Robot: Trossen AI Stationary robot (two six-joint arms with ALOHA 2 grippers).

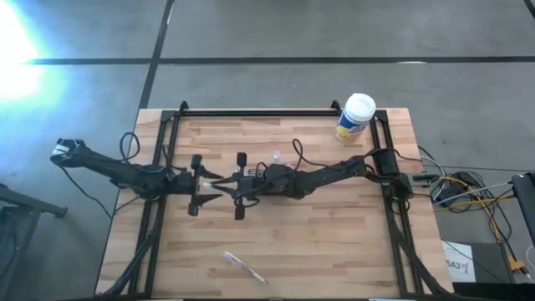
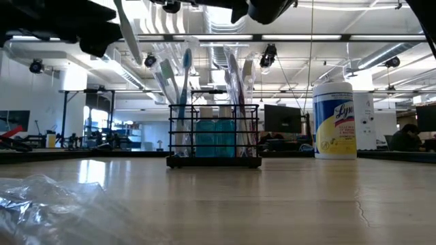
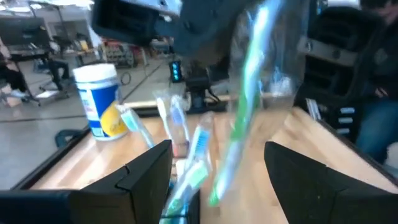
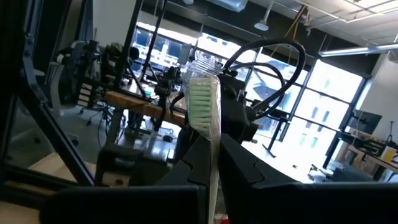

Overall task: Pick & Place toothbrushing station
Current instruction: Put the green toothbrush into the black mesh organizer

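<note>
From the left, we find the left gripper [image 1: 203,181] near the table's middle, its fingers [image 3: 149,168] spread wide with a packaged green toothbrush [image 3: 245,93] hanging between them, touching neither. Just beside it, the right gripper [image 1: 227,186] faces it, pressed together and pinching that toothbrush [image 4: 202,102] by its clear wrapper. In the low view we see the toothbrushing station [image 2: 214,136] standing upright on the wood beneath both grippers: a black wire-mesh box holding upright toothbrushes and blue bottles. Bare butcher-block table [image 1: 334,242] lies open on every side of it. A crumpled clear wrapper [image 1: 244,266] lies near the front edge. A yellow wipes canister [image 1: 355,119] with a white lid stands at the far right corner.
</note>
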